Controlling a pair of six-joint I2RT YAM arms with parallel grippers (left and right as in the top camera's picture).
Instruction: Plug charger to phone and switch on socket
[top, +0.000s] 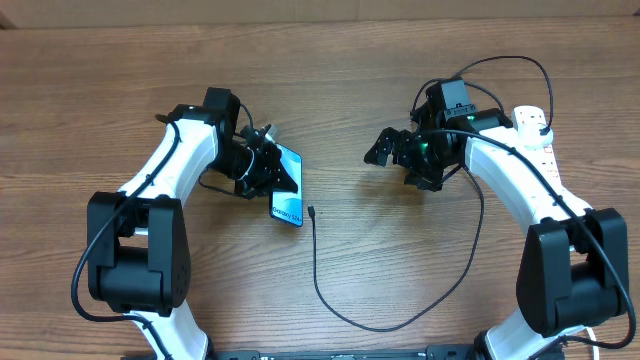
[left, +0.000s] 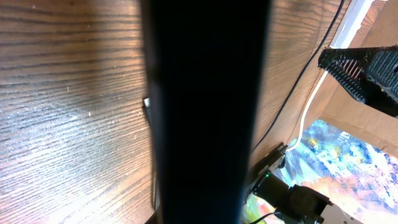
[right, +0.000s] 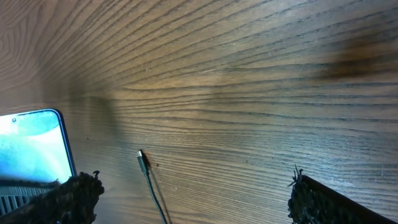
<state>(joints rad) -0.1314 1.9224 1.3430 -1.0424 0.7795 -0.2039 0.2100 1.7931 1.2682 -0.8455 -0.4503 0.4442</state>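
Overhead: the left fingers (top: 268, 170) are clenched on the phone (top: 288, 192). The right fingers (top: 397, 161) stand released. The charger (top: 316, 265) tip lies on the counter (top: 100, 80) between both.
Left wrist: the phone (left: 205, 112) fills the centre.
Right wrist: the charger (right: 142, 160) tip lies just ahead of the right fingers (right: 193, 196), with the phone (right: 31, 146) to their left.

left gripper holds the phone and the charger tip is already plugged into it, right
No. The charger tip lies loose on the table beside the phone, not plugged in; the overhead view shows it. The left gripper does hold the phone.
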